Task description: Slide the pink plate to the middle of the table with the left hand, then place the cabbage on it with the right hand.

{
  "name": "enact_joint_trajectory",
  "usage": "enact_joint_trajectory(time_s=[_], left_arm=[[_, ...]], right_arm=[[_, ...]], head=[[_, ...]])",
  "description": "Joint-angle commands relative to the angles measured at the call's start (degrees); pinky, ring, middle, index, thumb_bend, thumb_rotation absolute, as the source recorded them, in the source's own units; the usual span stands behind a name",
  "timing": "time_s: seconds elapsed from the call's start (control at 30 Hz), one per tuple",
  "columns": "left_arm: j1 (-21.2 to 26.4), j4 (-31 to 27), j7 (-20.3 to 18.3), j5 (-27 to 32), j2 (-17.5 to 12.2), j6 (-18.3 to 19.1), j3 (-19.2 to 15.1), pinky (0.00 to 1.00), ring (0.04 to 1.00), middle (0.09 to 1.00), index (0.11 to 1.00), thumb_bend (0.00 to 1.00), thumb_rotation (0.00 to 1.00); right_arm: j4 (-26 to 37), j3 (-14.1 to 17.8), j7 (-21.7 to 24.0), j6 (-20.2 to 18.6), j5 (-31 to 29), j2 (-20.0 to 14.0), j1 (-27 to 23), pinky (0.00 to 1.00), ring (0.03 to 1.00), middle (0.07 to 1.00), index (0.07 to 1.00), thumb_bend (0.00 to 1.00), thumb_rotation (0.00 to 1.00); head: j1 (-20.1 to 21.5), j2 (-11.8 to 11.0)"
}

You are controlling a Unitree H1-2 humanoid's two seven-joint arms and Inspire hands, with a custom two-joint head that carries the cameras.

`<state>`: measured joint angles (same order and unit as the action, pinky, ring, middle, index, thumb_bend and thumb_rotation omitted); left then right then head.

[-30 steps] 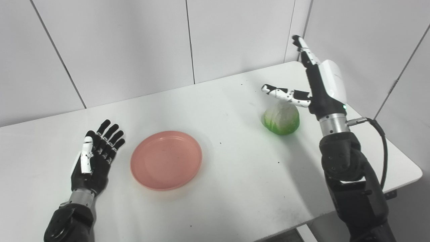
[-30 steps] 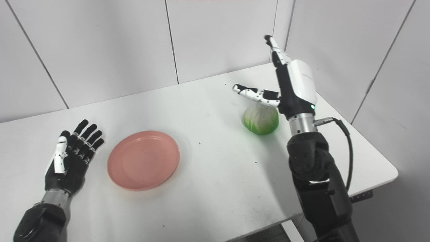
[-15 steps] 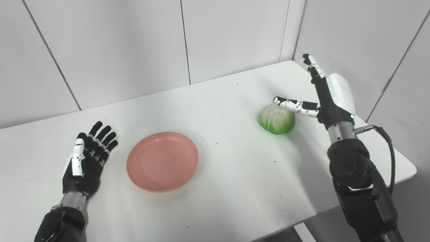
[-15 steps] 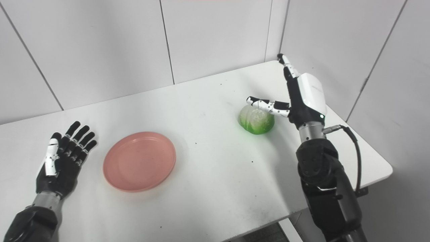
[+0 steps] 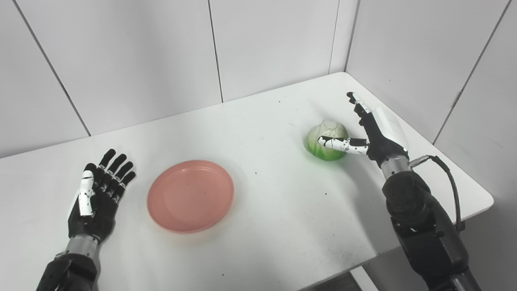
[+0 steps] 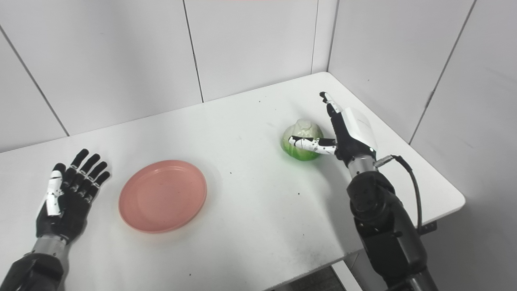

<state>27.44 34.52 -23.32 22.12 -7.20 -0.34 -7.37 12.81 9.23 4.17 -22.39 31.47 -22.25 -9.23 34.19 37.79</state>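
1 white table (image 5: 282, 226), 1 pink plate (image 5: 190, 195), 1 cabbage (image 5: 325, 136), 2 hands. The plate sits flat on the table, left of the cabbage and well apart from it, closer to the near edge. The cabbage rests on the table toward the far right corner, pale top, green base.

Left hand (image 5: 97, 193) lies palm up on the table left of the plate, near its rim but not touching; fingers spread and straight, holding nothing. Right hand (image 5: 373, 131) is just right of the cabbage, fingers extended and apart, pointing to the far wall. Its thumb (image 5: 337, 144) reaches across the cabbage's near side, on or right against it; can't tell if there is real contact. Fingers are not wrapped around the cabbage, no grasp.

A few dark specks on the tabletop between plate and cabbage. 1 black cable (image 5: 448, 182) loops off the right wrist.
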Motion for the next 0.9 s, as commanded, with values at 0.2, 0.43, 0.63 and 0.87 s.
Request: enact_joint_trajectory(time_s=[0.2,0.43,0.63,0.87], left_arm=[[-3.93,0.12,0.2,-0.21,-1.31,4.64,0.02,0.89,0.884,0.899,0.895,0.45,1.0],[-4.71,-1.87,0.3,-0.12,-1.47,5.73,0.08,0.89,0.882,0.895,0.89,0.46,1.0],[-5.09,-2.76,0.39,-0.12,-1.69,6.29,0.25,0.88,0.877,0.89,0.884,0.46,1.0],[-5.54,-3.84,0.19,0.37,-1.97,6.96,0.45,0.88,0.878,0.893,0.889,0.46,1.0]], right_arm=[[-2.0,-1.29,0.74,-0.8,-0.56,-2.93,-3.12,0.81,0.907,0.944,0.955,1.0,0.52],[-4.24,-3.01,1.58,-2.32,-0.04,-4.27,-5.08,0.81,0.914,0.951,0.965,1.0,0.54],[-5.96,-3.82,1.81,-3.33,-0.1,-4.83,-6.82,0.81,0.917,0.959,0.966,1.0,0.51],[-9.05,-4.92,2.32,-3.75,-0.82,-5.42,-9.12,0.81,0.917,0.96,0.966,1.0,0.49]], head=[[0.04,0.41],[0.05,1.1],[-0.05,1.36],[-0.09,1.73]])
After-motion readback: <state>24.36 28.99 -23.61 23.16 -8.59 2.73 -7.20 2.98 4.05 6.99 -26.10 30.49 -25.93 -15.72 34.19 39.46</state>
